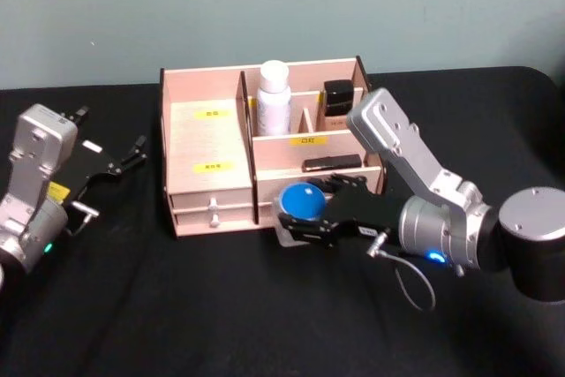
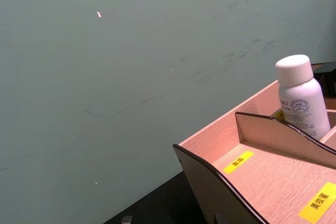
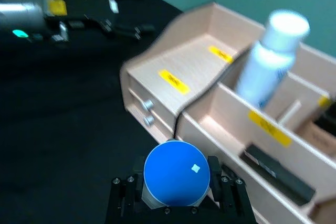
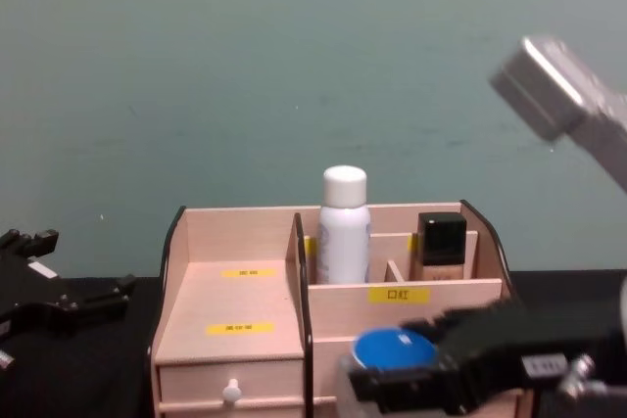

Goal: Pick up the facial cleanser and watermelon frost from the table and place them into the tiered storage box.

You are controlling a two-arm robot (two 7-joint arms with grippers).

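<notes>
My right gripper (image 1: 305,218) is shut on a small container with a round blue lid (image 1: 303,199), which I take for the watermelon frost (image 3: 176,172); it hangs just in front of the front right part of the tiered storage box (image 1: 203,143). In the chest view the blue lid (image 4: 394,348) shows low before the box (image 4: 235,301). A white bottle with a white cap (image 1: 274,99), likely the facial cleanser (image 4: 343,227), stands upright in a rear compartment. My left gripper (image 1: 115,178) is held open above the table to the left of the box.
A beige bottle with a black cap (image 1: 337,99) stands in the rear right compartment. A flat black item (image 1: 331,162) lies in the lower right tray. Two small drawers with knobs (image 1: 212,211) face front. Black cloth (image 1: 177,306) covers the table; a teal wall stands behind.
</notes>
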